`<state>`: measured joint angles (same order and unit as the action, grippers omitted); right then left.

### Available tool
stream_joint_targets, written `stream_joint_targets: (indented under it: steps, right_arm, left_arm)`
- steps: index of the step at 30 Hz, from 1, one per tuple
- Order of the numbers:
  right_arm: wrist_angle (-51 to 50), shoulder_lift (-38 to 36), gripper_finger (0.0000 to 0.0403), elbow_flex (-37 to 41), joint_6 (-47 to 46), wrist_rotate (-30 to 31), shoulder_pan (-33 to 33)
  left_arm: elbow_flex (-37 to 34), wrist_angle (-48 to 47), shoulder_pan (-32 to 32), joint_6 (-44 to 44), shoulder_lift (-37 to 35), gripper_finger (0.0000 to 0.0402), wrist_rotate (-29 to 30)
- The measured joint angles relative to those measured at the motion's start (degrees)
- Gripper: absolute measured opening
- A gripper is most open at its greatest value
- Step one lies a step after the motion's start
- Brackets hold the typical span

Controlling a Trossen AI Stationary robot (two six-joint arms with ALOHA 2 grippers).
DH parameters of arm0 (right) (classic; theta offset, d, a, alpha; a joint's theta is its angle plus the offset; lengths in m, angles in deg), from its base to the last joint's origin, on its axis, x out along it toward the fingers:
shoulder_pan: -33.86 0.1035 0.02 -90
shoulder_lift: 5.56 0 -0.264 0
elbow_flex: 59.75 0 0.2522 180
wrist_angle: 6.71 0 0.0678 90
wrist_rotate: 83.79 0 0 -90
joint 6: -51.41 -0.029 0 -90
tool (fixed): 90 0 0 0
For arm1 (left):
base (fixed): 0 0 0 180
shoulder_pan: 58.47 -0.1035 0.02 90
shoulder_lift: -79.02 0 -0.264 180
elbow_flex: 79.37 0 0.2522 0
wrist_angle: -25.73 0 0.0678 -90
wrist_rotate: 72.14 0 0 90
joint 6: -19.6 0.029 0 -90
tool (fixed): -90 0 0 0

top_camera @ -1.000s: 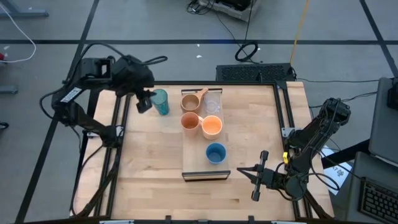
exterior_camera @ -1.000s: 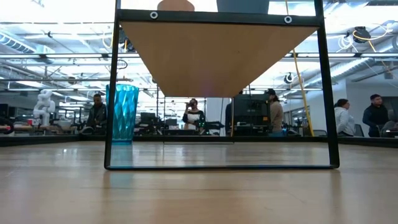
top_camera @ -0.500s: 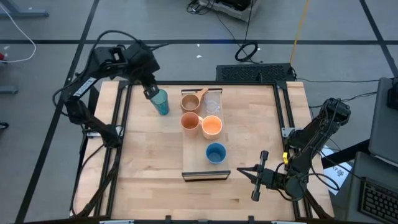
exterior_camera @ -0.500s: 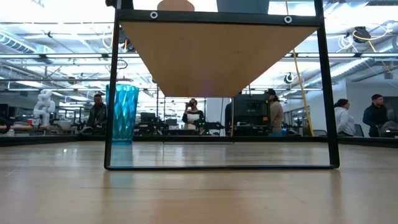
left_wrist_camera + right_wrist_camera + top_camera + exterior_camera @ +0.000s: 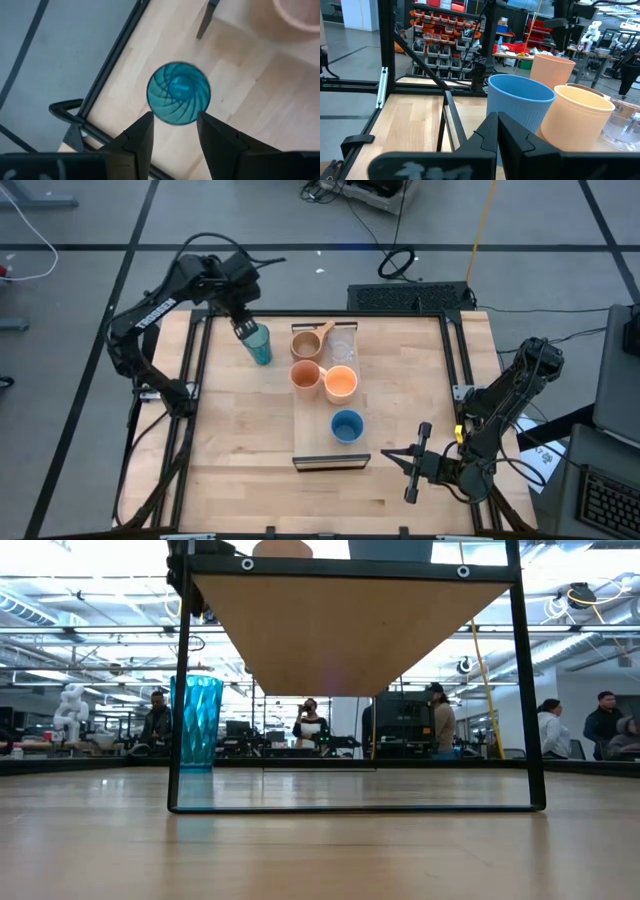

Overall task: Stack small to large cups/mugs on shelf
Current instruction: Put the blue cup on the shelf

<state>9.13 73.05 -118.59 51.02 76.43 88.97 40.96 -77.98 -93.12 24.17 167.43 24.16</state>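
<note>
The teal tumbler (image 5: 259,345) stands upright on the tabletop just left of the shelf (image 5: 325,452), near the far edge; it also shows in the low view (image 5: 197,723). My left gripper (image 5: 244,330) hovers above it, open and pointing down, so the tumbler's mouth (image 5: 178,93) shows just beyond the fingertips (image 5: 175,131). On the shelf stand the tan mug (image 5: 306,343), clear glass (image 5: 342,347), orange mug (image 5: 305,375), small orange cup (image 5: 341,384) and blue cup (image 5: 347,425). My right gripper (image 5: 388,453) waits shut by the shelf's near end.
A black metal frame (image 5: 190,380) runs along the table's left and right sides. The shelf's dark legs (image 5: 178,690) stand on the tabletop. A keyboard (image 5: 410,297) lies beyond the far edge. Bare wood lies left and right of the shelf. People stand in the room behind.
My left arm has come down, bringing its gripper over the teal tumbler. The tumbler and the cups on the shelf have stayed where they were.
</note>
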Motion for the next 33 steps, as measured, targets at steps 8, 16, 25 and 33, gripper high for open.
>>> stream_joint_targets:
  steps: [8,16,25,33]
  right_arm:
    - [-0.8,0.0,0.0000,0.0,0.0,0.0,0.0]
    - [-0.8,0.0,0.0000,0.0,0.0,0.0,0.0]
    - [-1.3,0.0,0.0000,0.0,0.0,0.0,0.0]
    - [-1.3,0.0,0.0000,0.0,0.0,0.0,0.0]
  left_arm:
    - [-2.9,0.2,-2.2,2.7,-0.1,0.0152,0.2]
    - [-7.3,0.4,-2.2,10.4,0.0,0.0152,-0.6]
    - [-14.4,1.6,4.7,19.4,0.0,0.0173,-1.0]
    - [-18.4,5.4,8.6,21.7,-0.7,0.0219,2.1]
